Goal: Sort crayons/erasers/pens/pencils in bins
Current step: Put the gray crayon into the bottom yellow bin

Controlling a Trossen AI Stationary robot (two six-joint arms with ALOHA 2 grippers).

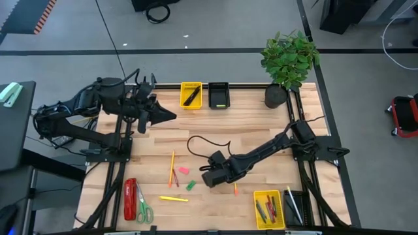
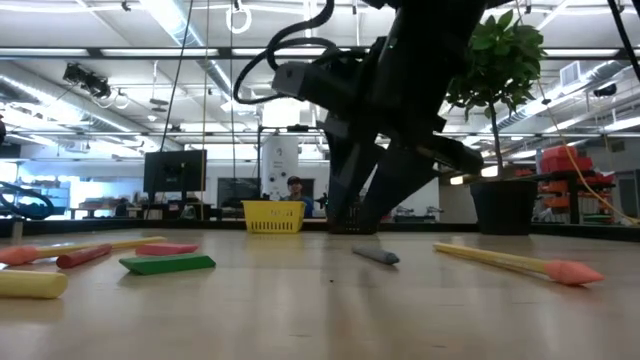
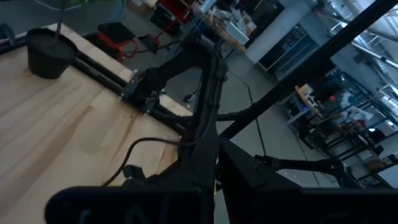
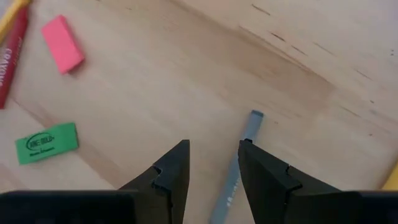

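Right wrist view: right gripper (image 4: pixel 213 163) hangs low over the wood, jaws apart with a narrow gap, nothing between them
Grey crayon (image 4: pixel 239 168): flat on the table just beyond the fingertips, in line with the gap, not touched
Green eraser (image 4: pixel 47 142): lies to one side of the gripper, apart from it
Pink eraser (image 4: pixel 63 44): a little farther on, next to a red crayon (image 4: pixel 12 57)
Front of table, high view: yellow bin (image 1: pixel 268 209) by the right arm's base holds several crayons; a black bin (image 1: pixel 295 208) touches its side with pale pencils in it
Loose items: orange pencil (image 1: pixel 172 168) and yellow stick (image 1: pixel 173 198) lie left of the right gripper, near the red stapler (image 1: pixel 130 199) and scissors (image 1: pixel 143 207)
Far edge: second yellow bin (image 1: pixel 191 94) holds black pens; second black bin (image 1: pixel 219 95) beside it holds a green thing
Left gripper (image 1: pixel 166 115): raised near the far bins; its jaws are shut
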